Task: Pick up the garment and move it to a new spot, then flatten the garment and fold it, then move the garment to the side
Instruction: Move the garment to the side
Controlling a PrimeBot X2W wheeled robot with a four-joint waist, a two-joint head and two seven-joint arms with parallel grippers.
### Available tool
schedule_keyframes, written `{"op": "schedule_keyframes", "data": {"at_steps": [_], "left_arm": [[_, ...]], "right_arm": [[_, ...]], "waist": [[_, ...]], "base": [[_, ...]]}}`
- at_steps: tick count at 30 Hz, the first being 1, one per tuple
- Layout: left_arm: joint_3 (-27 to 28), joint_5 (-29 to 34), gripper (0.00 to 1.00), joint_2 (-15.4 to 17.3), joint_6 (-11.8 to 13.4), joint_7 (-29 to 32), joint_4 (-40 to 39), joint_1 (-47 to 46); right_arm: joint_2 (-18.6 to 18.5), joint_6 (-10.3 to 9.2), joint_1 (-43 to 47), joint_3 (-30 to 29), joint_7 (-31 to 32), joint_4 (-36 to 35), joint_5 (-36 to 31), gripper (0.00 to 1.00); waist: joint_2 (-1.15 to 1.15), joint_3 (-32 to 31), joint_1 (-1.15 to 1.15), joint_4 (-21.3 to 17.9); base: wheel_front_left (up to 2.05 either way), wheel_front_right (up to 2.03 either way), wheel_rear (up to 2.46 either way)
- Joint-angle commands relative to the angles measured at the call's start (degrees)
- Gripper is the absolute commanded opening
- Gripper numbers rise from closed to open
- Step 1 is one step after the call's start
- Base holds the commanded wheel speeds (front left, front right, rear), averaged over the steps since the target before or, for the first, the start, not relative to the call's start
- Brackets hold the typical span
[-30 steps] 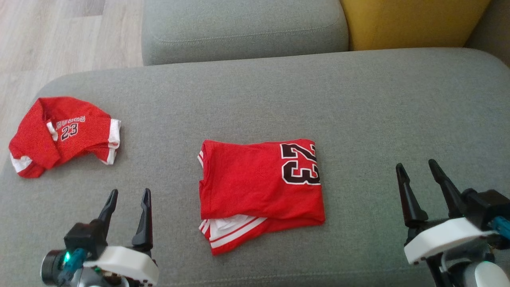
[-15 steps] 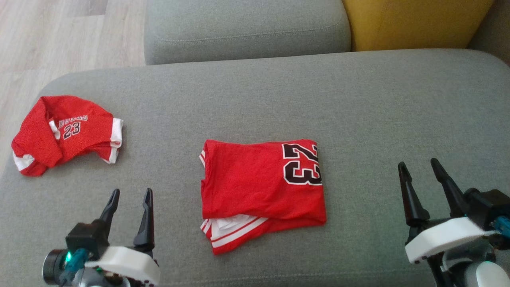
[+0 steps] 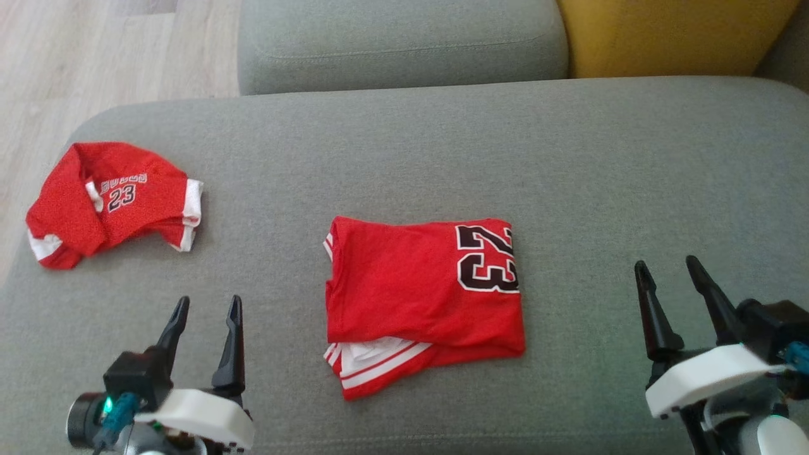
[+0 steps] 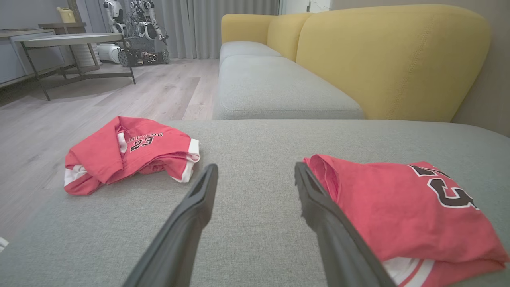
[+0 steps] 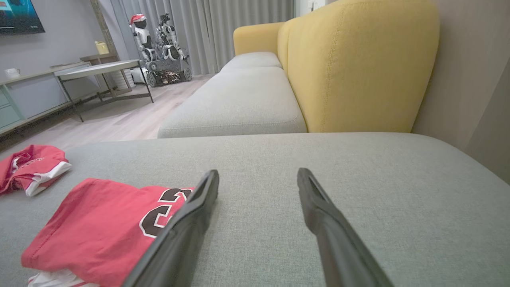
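A red garment (image 3: 423, 284) with a black "23" lies folded into a rectangle at the middle of the grey cushion (image 3: 569, 164), white-striped layers showing under its near edge. A second red garment (image 3: 114, 202), crumpled and white-trimmed, lies at the cushion's far left. My left gripper (image 3: 209, 299) hovers open at the lower left, between the two garments and touching neither. In the left wrist view, the left gripper (image 4: 255, 166) has the folded garment (image 4: 398, 207) just right of it. My right gripper (image 3: 666, 261) is open, right of the folded garment (image 5: 103, 227).
Beyond the cushion sit another grey seat (image 3: 398, 38) and a yellow backrest (image 3: 670, 31). Wood floor (image 3: 76, 57) runs past the cushion's left edge. Far off stand a table (image 4: 71, 40) and another robot (image 4: 135, 32). Bare cushion spreads to the right.
The head camera has shifted, so everything sits a little further right in the picture. Both garments lie as before and both grippers stay open in place.
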Motion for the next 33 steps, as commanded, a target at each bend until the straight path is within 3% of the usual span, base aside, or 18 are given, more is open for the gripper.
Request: {"op": "schedule_keyframes", "data": {"at_steps": [1,7,16,24,25,27,33], "left_arm": [[2.2,0.2,1.0,1.4,0.2,-0.8,-2.1,-3.6],[1.6,0.5,1.0,1.2,-0.1,-1.1,-2.6,-5.2],[-0.2,1.3,1.0,-0.6,-2.5,-2.4,-1.1,-11.2],[-0.4,1.9,1.0,-2.4,-3.8,-3.0,0.8,-13.9],[-0.3,2.0,1.0,-2.5,-3.9,-3.1,0.9,-14.0],[0.1,2.2,1.0,-2.6,-4.0,-3.1,1.1,-14.0],[1.3,2.9,1.0,-2.7,-4.4,-3.2,0.7,-14.2]], "right_arm": [[-0.2,-0.04,-1.2,0.9,0.1,-1.6,-0.2,1.0],[-0.3,-0.04,-2.7,1.6,0.7,2.4,0.6,1.0],[0.8,-0.04,-10.3,5.8,0.9,16.7,2.7,1.0],[1.6,-0.04,-14.9,6.8,5.2,26.1,3.5,1.0],[1.7,-0.04,-15.2,6.9,5.6,26.5,3.7,0.78],[1.8,-0.04,-15.7,7.4,6.3,26.9,4.0,0.0],[1.5,-0.04,-17.3,9.8,6.4,25.5,4.1,0.0]], "waist": [[0.0,0.2,0.0,0.3],[0.0,2.0,0.0,3.0],[0.0,7.6,0.0,9.9],[0.0,10.4,0.0,12.6],[0.0,10.5,0.0,12.6],[0.0,10.9,0.0,12.1],[0.0,11.3,0.0,8.7]], "base": [[0.0,0.0,0.0],[0.0,0.0,0.0],[0.0,0.0,0.0],[0.0,0.0,0.0],[0.0,0.0,0.0],[0.0,0.0,0.0],[0.0,0.0,0.0]]}}
